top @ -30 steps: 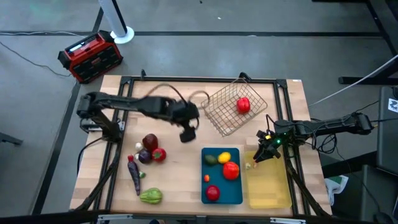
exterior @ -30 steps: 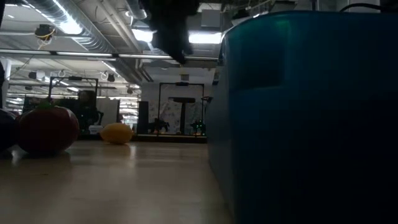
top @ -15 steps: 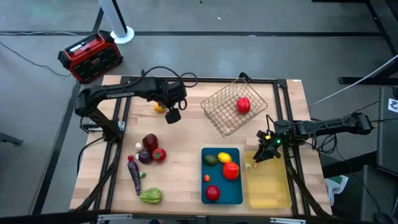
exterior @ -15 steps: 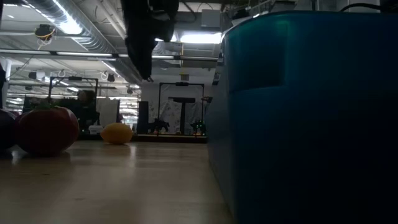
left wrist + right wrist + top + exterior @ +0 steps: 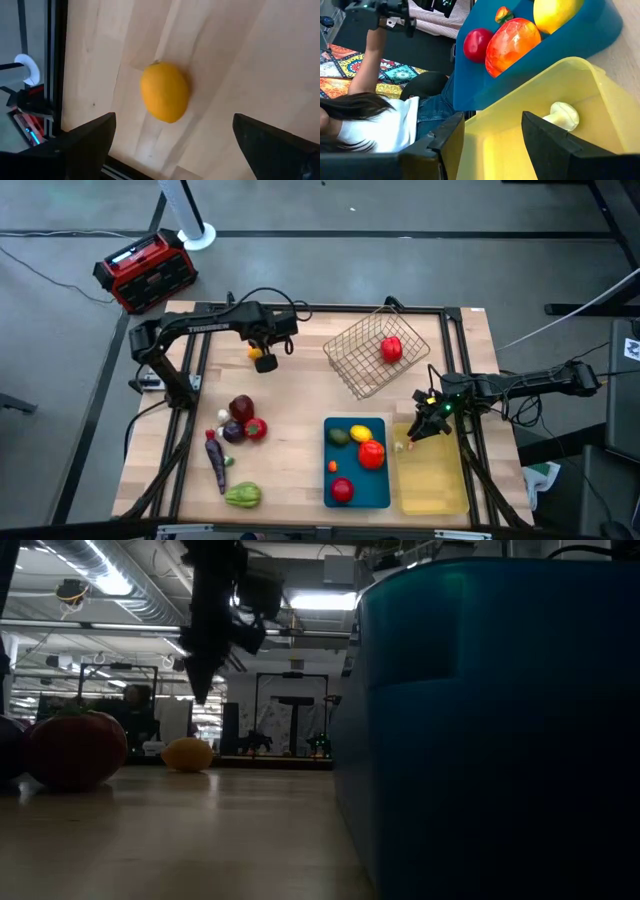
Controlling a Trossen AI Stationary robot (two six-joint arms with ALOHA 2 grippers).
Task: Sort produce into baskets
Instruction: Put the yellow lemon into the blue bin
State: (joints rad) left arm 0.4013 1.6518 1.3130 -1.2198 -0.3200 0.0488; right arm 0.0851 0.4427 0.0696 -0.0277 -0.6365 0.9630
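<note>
Your stock stands part-sorted. Wire basket [image 5: 377, 357]: one red fruit [image 5: 391, 349]. Blue tray [image 5: 356, 463]: several pieces, red, yellow and green. Yellow tray [image 5: 430, 475]: one pale item [image 5: 563, 115], seen best in your right wrist view. Left pincer [image 5: 265, 361]: spread wide, empty, over the orange fruit [image 5: 164, 91] at the tabletop's far edge. Right pincer [image 5: 421, 426]: parted, empty, above the yellow tray. Left to sort: that orange fruit and the cluster of produce [image 5: 237, 423] near your left arm.

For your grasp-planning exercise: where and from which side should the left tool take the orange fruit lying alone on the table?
Grip the orange fruit across its narrower middle, coming straight down from above: it is oval, lies free on bare table, and the open left tool is still well above it.
</note>
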